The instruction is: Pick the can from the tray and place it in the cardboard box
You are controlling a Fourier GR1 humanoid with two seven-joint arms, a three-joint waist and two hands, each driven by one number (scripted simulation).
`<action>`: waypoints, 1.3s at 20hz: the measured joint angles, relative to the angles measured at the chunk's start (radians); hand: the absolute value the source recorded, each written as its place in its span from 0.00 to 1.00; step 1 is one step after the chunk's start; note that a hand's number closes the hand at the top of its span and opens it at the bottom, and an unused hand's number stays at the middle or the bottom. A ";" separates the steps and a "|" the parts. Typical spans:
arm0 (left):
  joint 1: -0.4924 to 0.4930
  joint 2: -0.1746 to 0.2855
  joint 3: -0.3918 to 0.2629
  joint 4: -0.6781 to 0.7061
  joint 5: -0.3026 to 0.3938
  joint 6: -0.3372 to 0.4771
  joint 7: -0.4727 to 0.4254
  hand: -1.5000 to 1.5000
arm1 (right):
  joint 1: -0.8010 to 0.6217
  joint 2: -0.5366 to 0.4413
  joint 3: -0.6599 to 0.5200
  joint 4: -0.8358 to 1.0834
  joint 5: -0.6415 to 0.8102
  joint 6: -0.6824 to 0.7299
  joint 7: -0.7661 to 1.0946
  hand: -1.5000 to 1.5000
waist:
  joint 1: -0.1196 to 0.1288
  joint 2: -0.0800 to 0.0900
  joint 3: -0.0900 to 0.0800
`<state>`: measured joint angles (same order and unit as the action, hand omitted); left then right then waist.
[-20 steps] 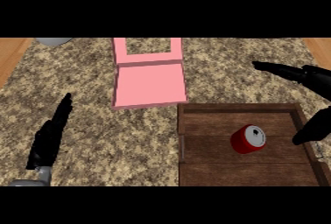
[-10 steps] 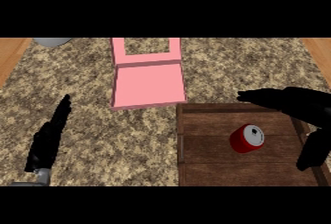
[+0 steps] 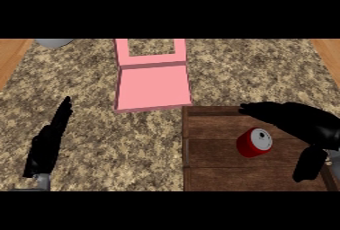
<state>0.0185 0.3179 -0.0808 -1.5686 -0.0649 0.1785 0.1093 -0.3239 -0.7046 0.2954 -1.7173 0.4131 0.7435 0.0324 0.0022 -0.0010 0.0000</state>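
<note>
Right hand (image 3: 302,122) hangs open to the right of the red can (image 3: 254,143) on the wooden tray (image 3: 212,157) — a glancing finger could knock it aside.

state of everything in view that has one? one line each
Red can with silver end: in the tray, not held.
Brown wooden tray: on the counter, holds the can.
Pink cardboard box: open, lid folded back away from the robot.
Right hand: open, over the tray, fingers beyond the can, thumb off to its right.
Left hand: open, resting at the view's left.
</note>
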 measured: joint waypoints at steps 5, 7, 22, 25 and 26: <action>-0.001 -0.018 0.029 0.028 -0.014 -0.024 -0.034 0.50 | 0.024 0.036 -0.016 0.042 0.100 0.004 -0.060 0.00 | 0.000 0.001 0.000; 0.002 -0.028 0.034 0.028 -0.019 -0.038 -0.035 0.50 | 0.031 0.057 -0.030 0.041 0.126 0.015 -0.071 0.00 | 0.000 0.001 0.000; -0.015 -0.077 0.087 0.026 -0.079 -0.085 -0.022 0.50 | 0.056 0.189 -0.085 0.107 0.319 0.017 -0.171 0.00 | 0.000 0.001 0.000; -0.004 -0.099 0.088 0.023 -0.097 -0.079 -0.027 0.50 | 0.061 0.220 -0.089 0.119 0.350 0.015 -0.176 0.00 | 0.000 0.001 0.000; -0.002 -0.097 0.092 0.025 -0.096 -0.089 -0.032 0.50 | 0.064 0.235 -0.084 0.123 0.365 0.009 -0.174 0.00 | 0.000 0.001 0.000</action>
<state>0.0168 0.2204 0.0112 -1.5435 -0.1607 0.0893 0.0777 -0.2596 -0.4699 0.2117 -1.5941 0.7781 0.7527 -0.1413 0.0025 -0.0002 -0.0001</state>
